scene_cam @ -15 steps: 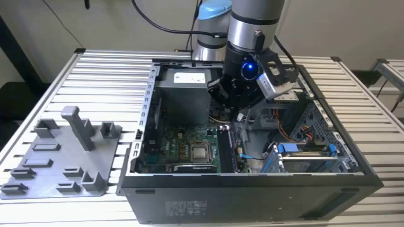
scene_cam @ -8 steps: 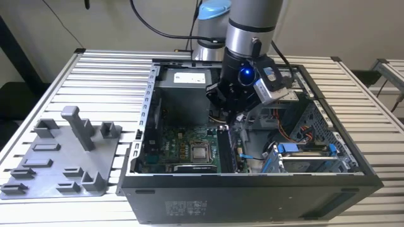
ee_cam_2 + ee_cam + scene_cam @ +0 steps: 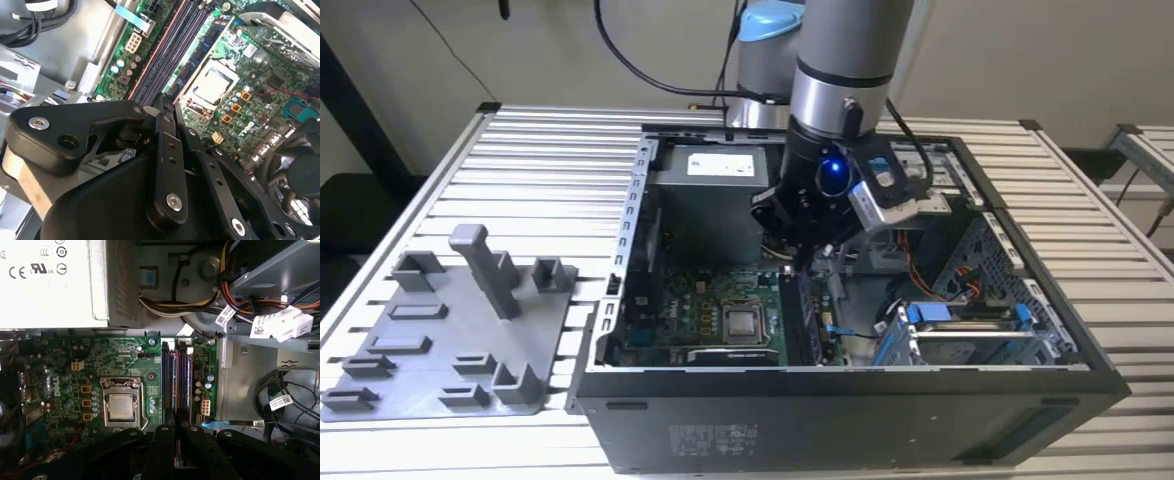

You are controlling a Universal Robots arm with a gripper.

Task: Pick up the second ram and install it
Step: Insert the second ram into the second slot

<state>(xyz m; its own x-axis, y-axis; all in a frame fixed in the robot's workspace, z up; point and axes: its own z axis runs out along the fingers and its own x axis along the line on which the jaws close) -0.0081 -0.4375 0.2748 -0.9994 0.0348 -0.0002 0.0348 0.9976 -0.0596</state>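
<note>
I count two ram sticks (image 3: 176, 385) slotted beside one chip (image 3: 121, 406); my hand (image 3: 176, 426) looks pinched shut above them, gripping one by its top edge.

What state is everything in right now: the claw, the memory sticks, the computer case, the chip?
gripper: shut, fingertips holding a memory stick just above the memory slots.
memory slots: long dark strips lie in them; whether fully seated, cannot tell.
computer case: side open, lying flat.
processor chip: seated in its socket, uncovered.
grey holder tray: no boards in it.
</note>
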